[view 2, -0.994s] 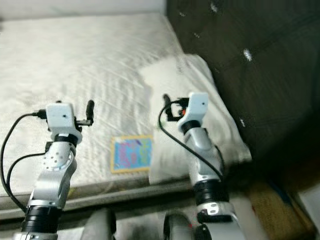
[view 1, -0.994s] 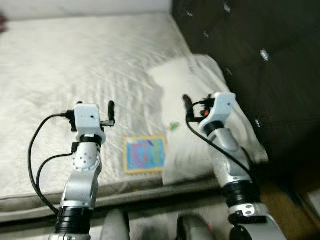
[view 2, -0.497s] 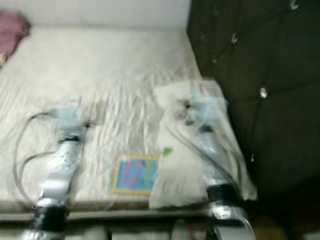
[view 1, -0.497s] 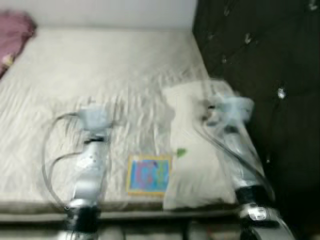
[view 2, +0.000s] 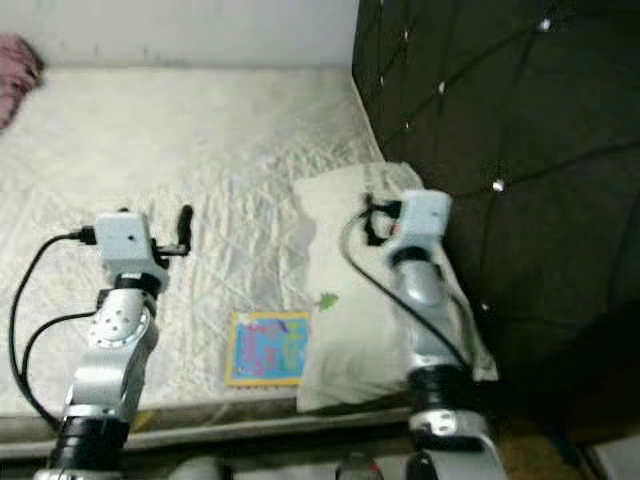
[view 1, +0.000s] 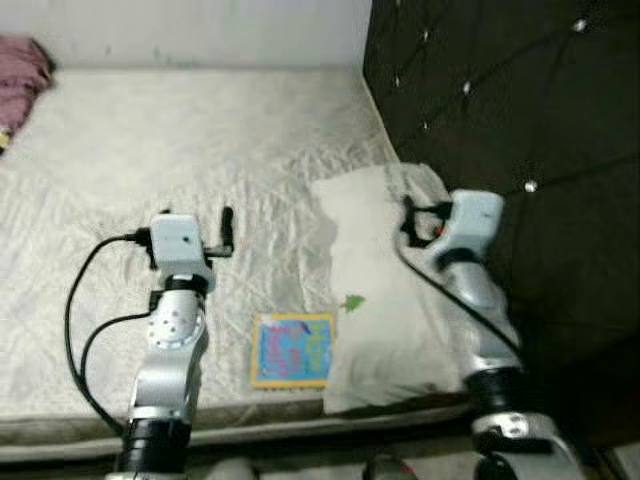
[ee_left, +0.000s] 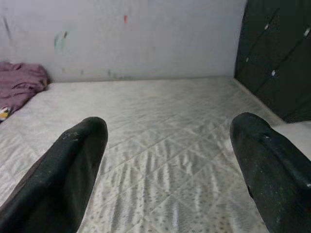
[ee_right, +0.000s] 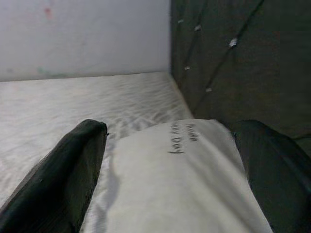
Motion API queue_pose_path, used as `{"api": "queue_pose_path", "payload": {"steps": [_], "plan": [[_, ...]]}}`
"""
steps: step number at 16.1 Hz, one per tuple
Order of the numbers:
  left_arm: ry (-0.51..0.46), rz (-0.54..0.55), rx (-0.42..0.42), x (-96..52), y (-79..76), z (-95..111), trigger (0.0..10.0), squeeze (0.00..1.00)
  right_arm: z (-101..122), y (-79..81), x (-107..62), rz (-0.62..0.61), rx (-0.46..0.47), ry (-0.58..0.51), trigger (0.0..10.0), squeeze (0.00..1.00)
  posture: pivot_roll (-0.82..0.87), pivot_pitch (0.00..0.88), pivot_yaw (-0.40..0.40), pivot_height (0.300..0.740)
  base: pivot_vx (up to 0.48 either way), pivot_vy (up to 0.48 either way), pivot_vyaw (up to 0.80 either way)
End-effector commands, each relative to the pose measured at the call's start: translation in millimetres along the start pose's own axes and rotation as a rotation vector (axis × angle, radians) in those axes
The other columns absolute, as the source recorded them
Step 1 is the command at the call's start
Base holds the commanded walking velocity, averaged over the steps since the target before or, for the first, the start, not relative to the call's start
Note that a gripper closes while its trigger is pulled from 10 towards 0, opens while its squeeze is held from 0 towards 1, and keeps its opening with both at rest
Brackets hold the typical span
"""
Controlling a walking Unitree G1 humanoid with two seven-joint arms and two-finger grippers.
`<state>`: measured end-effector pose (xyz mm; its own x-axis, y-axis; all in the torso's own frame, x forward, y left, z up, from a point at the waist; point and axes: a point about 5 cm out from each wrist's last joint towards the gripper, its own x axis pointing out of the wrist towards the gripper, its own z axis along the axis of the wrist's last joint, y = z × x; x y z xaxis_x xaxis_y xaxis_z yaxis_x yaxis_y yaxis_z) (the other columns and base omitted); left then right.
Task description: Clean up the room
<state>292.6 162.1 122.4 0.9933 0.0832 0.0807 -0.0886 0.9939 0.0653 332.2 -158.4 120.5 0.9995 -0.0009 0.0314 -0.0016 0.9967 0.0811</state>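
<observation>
Quilted white mattress (view 1: pixel 180 140) fills the bed, with a dark tufted headboard (view 1: pixel 500 90) on the robot's right and a pale wall behind; a white pillow (view 1: pixel 375 300) lies against the headboard, its handwritten dark lettering too blurred to read, a small green mark (view 1: pixel 352 301) near its edge. Just beside the pillow lies a colourful yellow-bordered book (view 1: pixel 291 349), its cover print illegible, and a maroon cloth (view 1: pixel 22 70) is bunched at the far left corner. Both arms hover released: the left pincer (ee_left: pixel 170 160) spread over bare mattress, the right pincer (ee_right: pixel 170 160) spread above the pillow.

Bedroom in a home: bare quilted mattress (view 1: pixel 200 150) ahead of my claws, white pillow (view 1: pixel 375 270) under my right one, dark tufted headboard (view 1: pixel 500 90) beside it.
</observation>
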Motion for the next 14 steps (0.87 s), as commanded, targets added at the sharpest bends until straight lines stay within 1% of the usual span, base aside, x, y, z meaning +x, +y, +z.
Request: {"api": "queue_pose_path", "payload": {"steps": [1,2,3,5,12,13,14], "plan": [[-0.015,0.014,0.004,-0.1,8.9,2,10.0,0.00,3,13.5,0.9,0.040,0.008,-0.011,10.0,0.00,-0.04,0.000,-0.021,0.740,0.000,0.480,-0.80],[-0.023,0.003,-0.009,0.1,7.7,4,10.0,0.00,3,13.9,1.0,0.039,0.010,-0.009,10.0,0.00,-0.04,0.000,-0.021,0.740,0.000,0.480,-0.73],[-0.022,0.001,-0.015,0.1,7.4,4,10.0,0.00,3,14.1,1.0,0.039,0.010,-0.009,10.0,0.00,-0.04,0.000,-0.019,0.740,0.000,0.476,0.00],[-0.011,-0.010,-0.056,-0.1,7.7,4,10.0,0.00,3,16.1,0.9,0.058,0.009,-0.010,10.0,0.00,-0.04,0.000,-0.019,0.740,0.000,0.476,0.00],[-0.014,-0.024,-0.093,0.4,7.2,5,10.0,0.00,4,22.8,2.2,0.100,0.025,-0.015,10.0,0.00,-0.04,0.000,-0.022,0.740,0.000,0.476,0.00],[-0.014,-0.017,-0.100,0.6,7.3,5,10.0,0.00,4,24.4,2.3,0.115,-0.004,-0.018,10.0,0.00,-0.04,0.000,-0.022,0.740,0.000,0.476,0.00],[-0.016,-0.013,-0.101,0.7,7.5,6,10.0,0.00,5,25.9,2.1,0.127,0.003,-0.025,10.0,0.00,-0.04,0.000,-0.022,0.740,0.000,0.476,0.00]]}}
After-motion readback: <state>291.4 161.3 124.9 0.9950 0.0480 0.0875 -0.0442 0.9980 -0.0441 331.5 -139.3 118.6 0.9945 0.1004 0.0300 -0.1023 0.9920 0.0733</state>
